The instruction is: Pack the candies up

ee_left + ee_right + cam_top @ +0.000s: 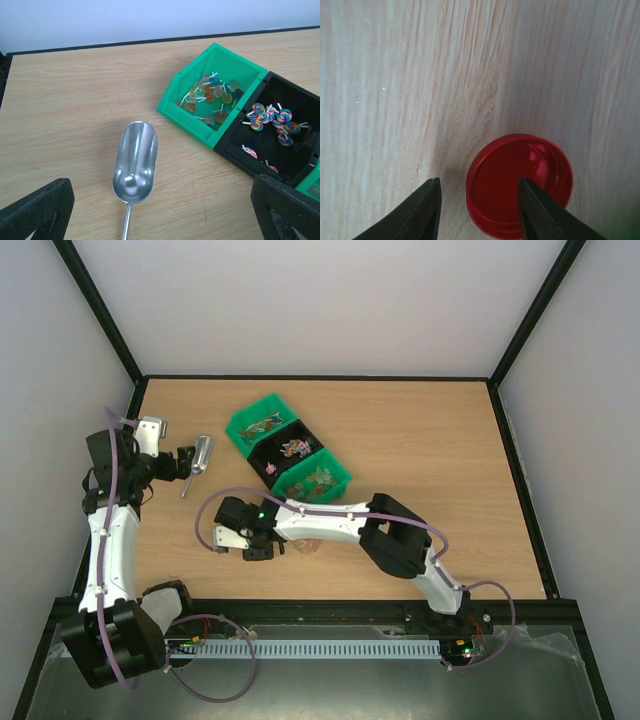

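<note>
Broadly, room: pale walls close on three sides, black frame along the edges.
Table [420,440]: light wood, flat, smooth-looking; probably slick under small things.
Bins: three touching in a diagonal row, far-left to near-right: green far bin [190,119], black bin [240,155], green near bin [345,477].
Left gripper [162,210]: fingers [35,212] wide, holding nothing; poised over the scoop's handle end.
Right gripper [479,210]: fingers [425,212] narrowed but apart, gripping nothing seen; low over the table, well short of the bins.
Scoop [135,162]: silver, bowl-up on the table, just left of the far bin; long axis running from the left gripper toward the far wall.
Lid [507,175]: red, round, flat on the table; off to one side of the right gripper's gap, one finger overlapping it, near rim between the fingers.
Candies [212,95]: in all three bins; ahead and right of the left fingers, past the scoop; left gripper nearer.
Next, as a guess: scoop handle already lined up for a left grip.
</note>
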